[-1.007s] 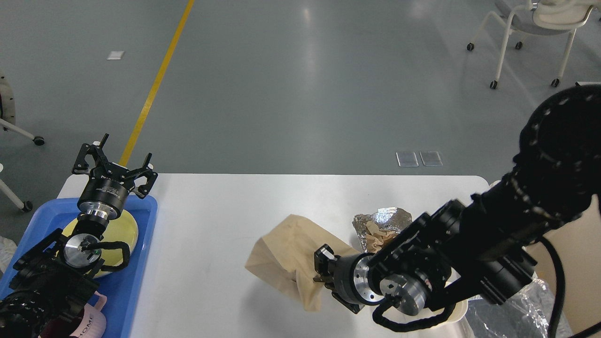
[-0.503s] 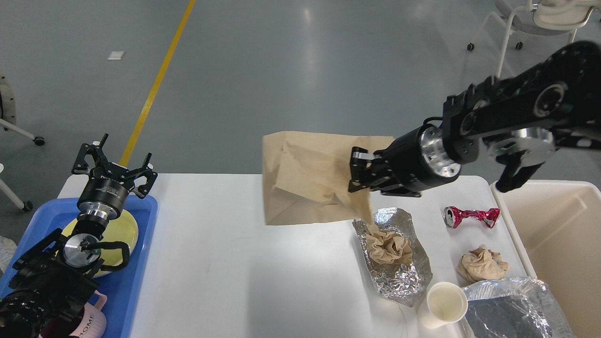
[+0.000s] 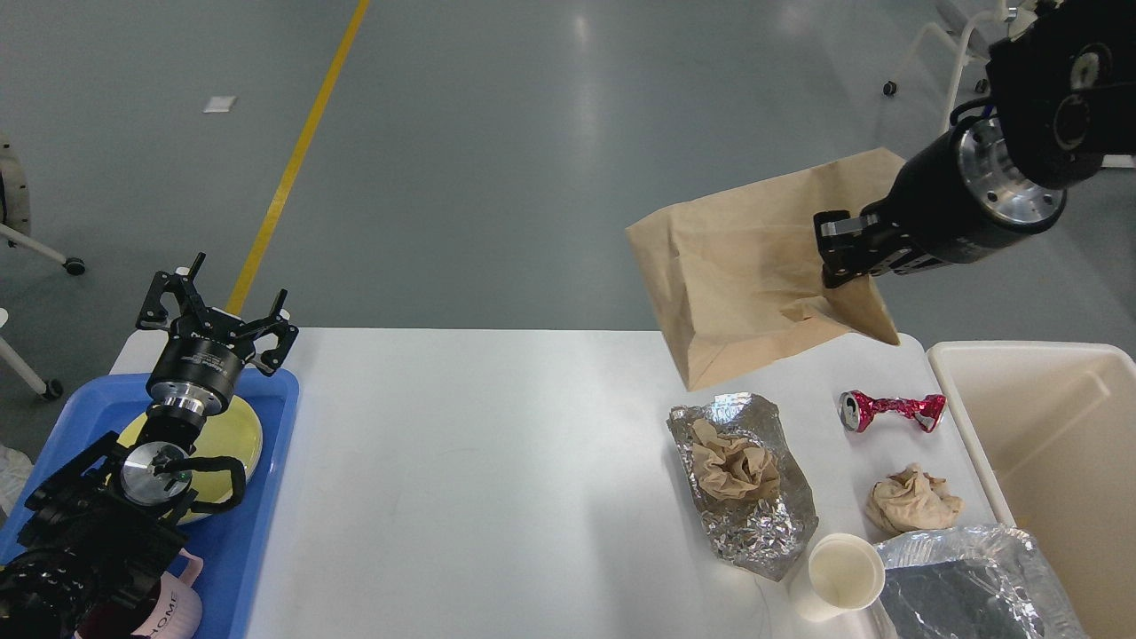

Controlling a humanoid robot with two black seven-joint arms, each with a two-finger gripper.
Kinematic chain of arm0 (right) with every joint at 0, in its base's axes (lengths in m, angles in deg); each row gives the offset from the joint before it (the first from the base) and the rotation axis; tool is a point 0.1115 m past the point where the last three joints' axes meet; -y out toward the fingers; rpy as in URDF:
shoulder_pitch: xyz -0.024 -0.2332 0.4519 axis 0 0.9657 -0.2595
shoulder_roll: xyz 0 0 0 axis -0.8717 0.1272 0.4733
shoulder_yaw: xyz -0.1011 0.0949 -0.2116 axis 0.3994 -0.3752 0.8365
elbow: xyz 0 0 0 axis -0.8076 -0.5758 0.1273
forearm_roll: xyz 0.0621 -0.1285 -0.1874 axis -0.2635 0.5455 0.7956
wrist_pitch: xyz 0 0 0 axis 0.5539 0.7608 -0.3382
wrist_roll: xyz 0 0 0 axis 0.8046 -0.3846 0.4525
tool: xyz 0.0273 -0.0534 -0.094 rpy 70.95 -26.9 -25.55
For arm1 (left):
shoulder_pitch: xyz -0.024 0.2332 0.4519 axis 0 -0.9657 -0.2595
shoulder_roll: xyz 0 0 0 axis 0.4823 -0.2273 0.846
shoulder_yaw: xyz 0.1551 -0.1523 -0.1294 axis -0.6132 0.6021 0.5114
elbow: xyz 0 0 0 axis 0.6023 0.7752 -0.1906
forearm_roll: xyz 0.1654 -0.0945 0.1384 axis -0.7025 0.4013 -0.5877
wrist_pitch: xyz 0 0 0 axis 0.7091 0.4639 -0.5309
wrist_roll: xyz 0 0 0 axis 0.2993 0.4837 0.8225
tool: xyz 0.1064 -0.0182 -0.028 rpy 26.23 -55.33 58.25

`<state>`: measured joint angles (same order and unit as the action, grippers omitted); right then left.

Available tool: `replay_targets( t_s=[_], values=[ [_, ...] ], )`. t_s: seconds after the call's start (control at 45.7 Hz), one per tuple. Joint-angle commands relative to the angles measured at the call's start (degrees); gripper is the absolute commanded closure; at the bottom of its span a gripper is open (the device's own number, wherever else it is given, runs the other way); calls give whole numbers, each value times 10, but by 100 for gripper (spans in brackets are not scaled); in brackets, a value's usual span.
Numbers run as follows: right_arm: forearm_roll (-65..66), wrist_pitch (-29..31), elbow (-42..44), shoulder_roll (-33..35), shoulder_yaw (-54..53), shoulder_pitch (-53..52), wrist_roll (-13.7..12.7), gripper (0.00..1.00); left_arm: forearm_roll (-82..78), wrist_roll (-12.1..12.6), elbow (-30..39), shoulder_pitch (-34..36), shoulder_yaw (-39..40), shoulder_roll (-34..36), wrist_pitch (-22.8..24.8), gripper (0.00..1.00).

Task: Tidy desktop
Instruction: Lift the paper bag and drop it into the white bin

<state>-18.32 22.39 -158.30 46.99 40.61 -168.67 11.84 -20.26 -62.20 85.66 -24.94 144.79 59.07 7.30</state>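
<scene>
The white desktop (image 3: pixel 497 479) spans the middle of the head view. My right gripper (image 3: pixel 843 257) is shut on a brown paper bag (image 3: pixel 737 275) and holds it in the air above the desktop's far right edge. My left gripper (image 3: pixel 217 311) is open and empty above the far end of the blue tray (image 3: pixel 257 532). On the desktop's right part lie a sheet of foil (image 3: pixel 754 524) with a crumpled brown paper (image 3: pixel 732 466) on it, a crushed red can (image 3: pixel 887 409), another crumpled brown paper (image 3: pixel 912 501) and a white paper cup (image 3: pixel 843 572).
A beige bin (image 3: pixel 1056 444) stands off the desktop's right edge. A foil tray (image 3: pixel 967 586) lies at the front right. The blue tray holds a yellow plate (image 3: pixel 226 435) and a pink mug (image 3: pixel 173 612). A wheeled chair (image 3: pixel 1003 53) stands at the far right.
My right gripper has lifted the brown paper bag off the desktop and carried it up and to the right, toward the beige bin. The left arm has not moved.
</scene>
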Motion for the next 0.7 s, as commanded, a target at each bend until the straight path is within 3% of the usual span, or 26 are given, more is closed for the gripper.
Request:
replay_targets(
  t_s=[0.0,0.35,0.481,0.635,0.656,0.678],
  values=[
    [-40,-67,126,33,74,164,0,100,0,0,0,1,0,0,0,2],
    [-256,-101,642,162,86,721,-11,100,0,0,0,1,0,0,0,2],
    [-314,-157,744,220,64,858,-38,100,0,0,0,0,1,0,0,2],
    [-329,-224,795,229,-59,979,-71,100,0,0,0,0,0,-1,0,2],
    [-330,-227,798,229,-82,990,-72,86,0,0,0,0,0,0,0,2],
    [-330,-234,799,229,-104,999,-73,32,1,0,0,0,0,0,0,2]
  ],
)
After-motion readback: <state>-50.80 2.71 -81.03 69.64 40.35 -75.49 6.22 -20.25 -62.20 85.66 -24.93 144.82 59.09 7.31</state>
